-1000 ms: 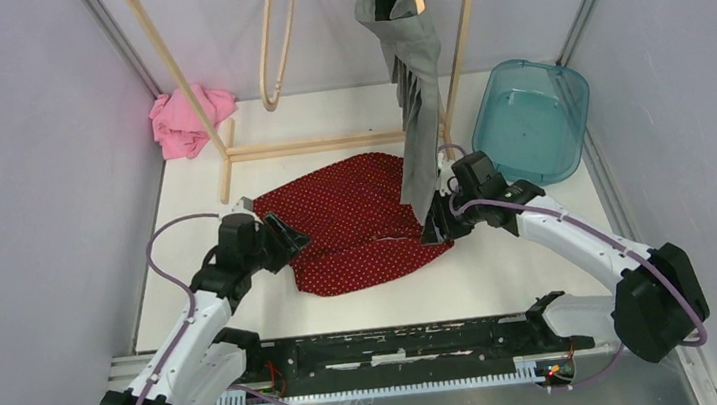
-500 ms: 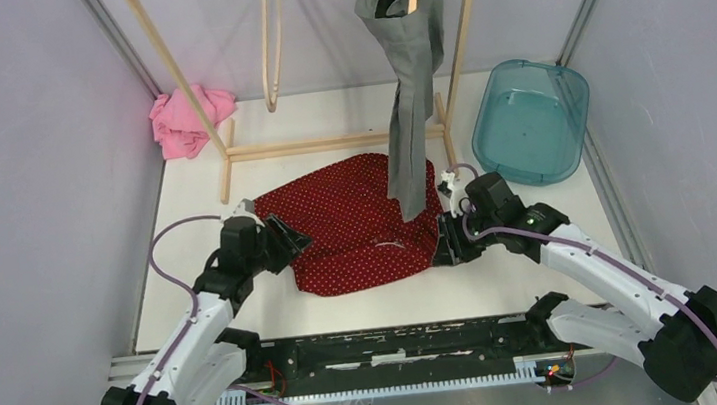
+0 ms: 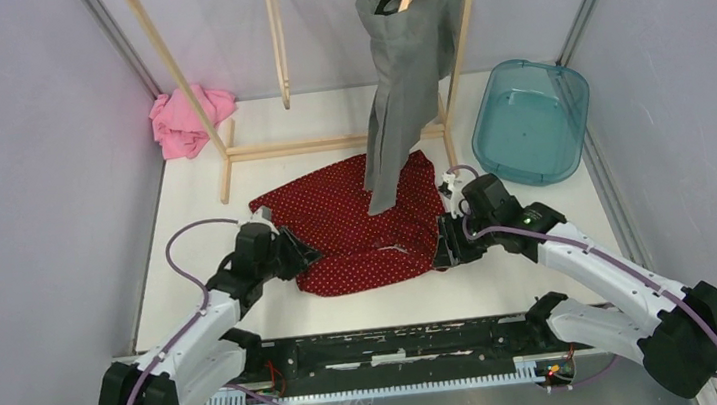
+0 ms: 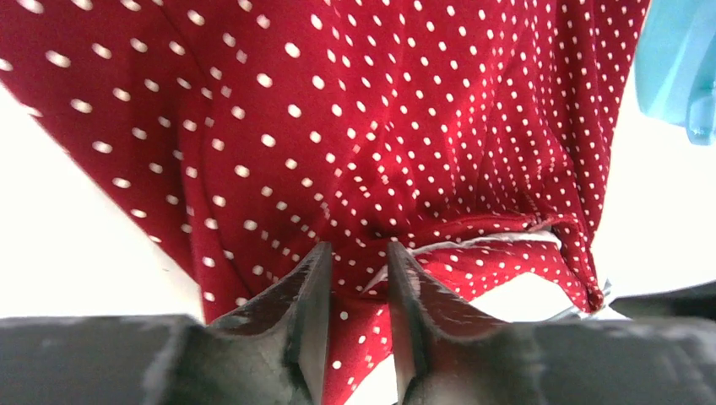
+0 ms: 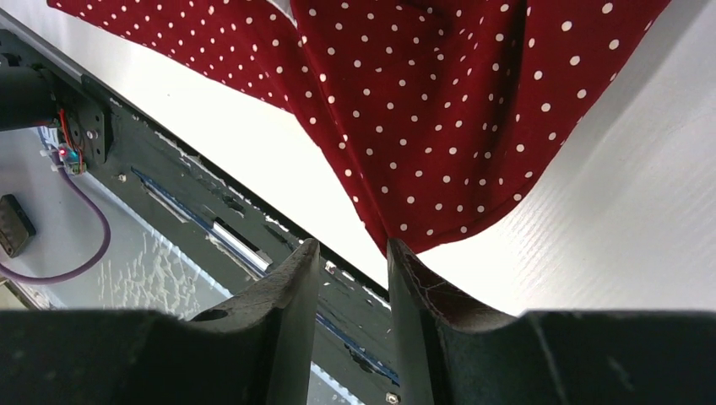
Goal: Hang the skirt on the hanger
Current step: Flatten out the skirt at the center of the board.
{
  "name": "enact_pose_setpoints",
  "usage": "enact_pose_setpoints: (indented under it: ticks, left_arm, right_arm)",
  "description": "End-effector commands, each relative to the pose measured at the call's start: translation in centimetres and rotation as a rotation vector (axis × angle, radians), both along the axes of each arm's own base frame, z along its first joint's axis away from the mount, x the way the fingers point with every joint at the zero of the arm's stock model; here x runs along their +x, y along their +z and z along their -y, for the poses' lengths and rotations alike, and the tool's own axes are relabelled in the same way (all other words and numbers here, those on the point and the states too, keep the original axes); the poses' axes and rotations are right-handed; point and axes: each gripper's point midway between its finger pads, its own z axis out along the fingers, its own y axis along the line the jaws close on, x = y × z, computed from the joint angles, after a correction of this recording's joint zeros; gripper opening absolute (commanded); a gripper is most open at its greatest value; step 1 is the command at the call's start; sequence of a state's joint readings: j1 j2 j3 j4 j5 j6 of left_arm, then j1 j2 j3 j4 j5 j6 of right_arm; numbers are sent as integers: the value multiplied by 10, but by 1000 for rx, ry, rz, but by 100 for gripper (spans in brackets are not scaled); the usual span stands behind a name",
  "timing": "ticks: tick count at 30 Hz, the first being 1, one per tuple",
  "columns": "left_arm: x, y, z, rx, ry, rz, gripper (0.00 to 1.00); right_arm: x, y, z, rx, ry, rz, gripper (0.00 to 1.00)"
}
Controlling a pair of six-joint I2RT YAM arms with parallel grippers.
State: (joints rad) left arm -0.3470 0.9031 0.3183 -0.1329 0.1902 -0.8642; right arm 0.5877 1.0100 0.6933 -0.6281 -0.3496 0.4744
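Note:
The red skirt with white dots (image 3: 357, 225) lies crumpled on the white table. My left gripper (image 3: 300, 259) is at the skirt's left edge. In the left wrist view its jaws (image 4: 355, 253) stand a narrow gap apart, low over the fabric (image 4: 380, 126). My right gripper (image 3: 443, 249) is at the skirt's right hem. Its jaws (image 5: 353, 249) are also slightly apart with nothing between them, and the hem (image 5: 422, 110) lies below the fingertips. An empty wooden hanger (image 3: 275, 40) hangs edge-on from the rack.
A wooden rack (image 3: 328, 143) stands behind the skirt. A grey garment (image 3: 410, 56) on a second hanger dangles over the skirt's back. A pink cloth (image 3: 187, 120) lies at the back left and a teal tub (image 3: 530, 119) at the back right.
My left gripper has moved right and pushed into the skirt's left edge, bunching it. My right gripper moved over to the right hem. The grey garment has swung left, and the empty hanger has turned.

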Motion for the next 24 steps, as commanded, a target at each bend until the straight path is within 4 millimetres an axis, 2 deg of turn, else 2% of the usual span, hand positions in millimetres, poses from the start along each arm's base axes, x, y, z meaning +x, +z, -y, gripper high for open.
enact_pose_setpoints:
  ticks: [1, 4, 6, 10, 16, 24]
  left_arm:
    - [1, 16, 24, -55, -56, 54, 28]
    - [-7, 24, 36, -53, -93, 63, 8]
    - [-12, 28, 41, -45, -103, 70, 4]
    - [-27, 33, 45, -47, -110, 73, 3]
    - [-51, 45, 42, -71, -112, 95, 3]
    - [-87, 41, 40, -133, -188, 31, 3]
  right_arm:
    - [9, 10, -1, 4, -14, 57, 42]
    - [12, 12, 1, -11, -23, 71, 43]
    - [15, 14, 2, -21, -29, 80, 44]
    - [23, 15, 0, -31, -33, 94, 44]
    - [34, 16, -5, -40, -28, 107, 45]
    - [41, 7, -20, -41, 0, 89, 46]
